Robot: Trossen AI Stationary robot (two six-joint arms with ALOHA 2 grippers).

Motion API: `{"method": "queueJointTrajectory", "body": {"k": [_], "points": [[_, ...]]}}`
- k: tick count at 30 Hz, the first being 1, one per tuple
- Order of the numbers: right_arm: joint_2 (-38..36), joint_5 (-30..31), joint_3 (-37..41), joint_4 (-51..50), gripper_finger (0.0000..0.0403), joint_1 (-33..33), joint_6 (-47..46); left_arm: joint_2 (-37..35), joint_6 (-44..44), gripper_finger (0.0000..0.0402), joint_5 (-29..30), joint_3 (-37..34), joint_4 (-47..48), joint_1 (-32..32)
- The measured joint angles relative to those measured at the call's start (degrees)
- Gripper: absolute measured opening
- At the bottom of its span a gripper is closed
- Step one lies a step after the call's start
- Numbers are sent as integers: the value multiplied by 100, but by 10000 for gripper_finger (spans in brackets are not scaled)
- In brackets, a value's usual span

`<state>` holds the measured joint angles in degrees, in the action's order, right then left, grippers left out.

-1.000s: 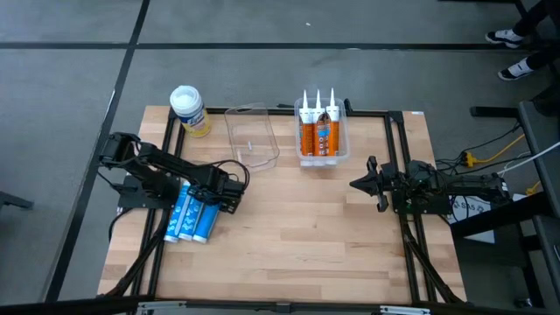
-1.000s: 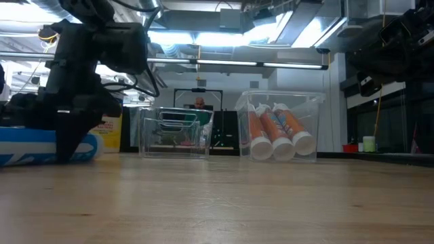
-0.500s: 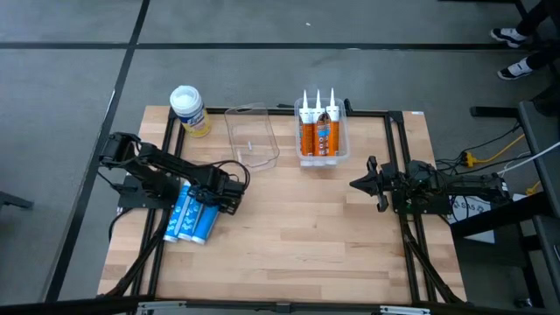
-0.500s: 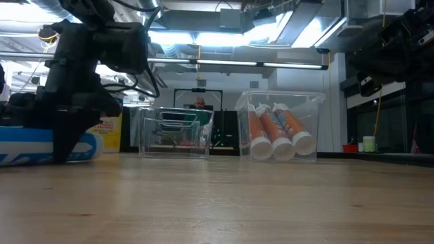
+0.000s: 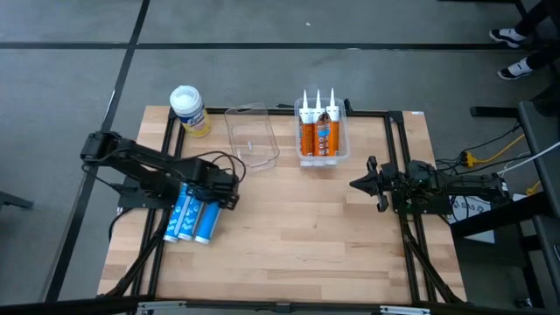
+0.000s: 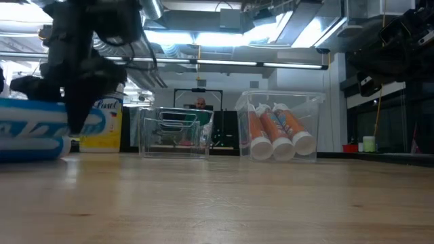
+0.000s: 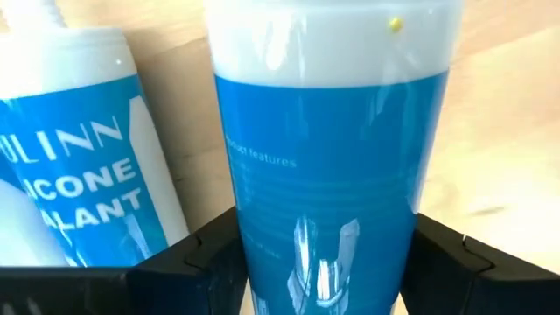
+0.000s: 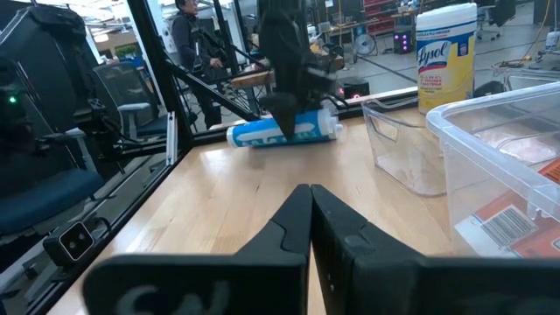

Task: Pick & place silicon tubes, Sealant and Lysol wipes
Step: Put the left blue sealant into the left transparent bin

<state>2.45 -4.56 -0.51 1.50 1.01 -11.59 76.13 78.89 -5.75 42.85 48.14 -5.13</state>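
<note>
Three orange tubes [image 5: 318,133] sit binned at 12 o'clock. Left gripper [image 5: 215,187] fingers grasp one blue tube [image 7: 328,166]; wipes [image 5: 187,109] untouched. Right gripper [image 5: 367,184] clenched, idle.

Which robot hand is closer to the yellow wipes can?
Left. The left gripper is at the blue tubes, just in front of the Lysol wipes. The right gripper waits across the table, past both clear bins.
</note>
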Motion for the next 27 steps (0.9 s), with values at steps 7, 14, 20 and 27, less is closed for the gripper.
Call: {"method": "queueJointTrajectory", "body": {"k": [7, 14, 20, 27], "points": [[1, 1, 0, 0, 12, 1, -5, -894, 337, 216, 150, 4, -8, -2], [1, 1, 0, 0, 12, 0, 2, -1561, 398, 218, 457, 4, -97, -2], [0, 1, 0, 0, 12, 0, -3, -1958, 347, 218, 873, 4, -853, -2], [-1, 1, 0, 0, 12, 0, 0, -2245, -19, 218, 1463, 4, -2285, -2]]}}
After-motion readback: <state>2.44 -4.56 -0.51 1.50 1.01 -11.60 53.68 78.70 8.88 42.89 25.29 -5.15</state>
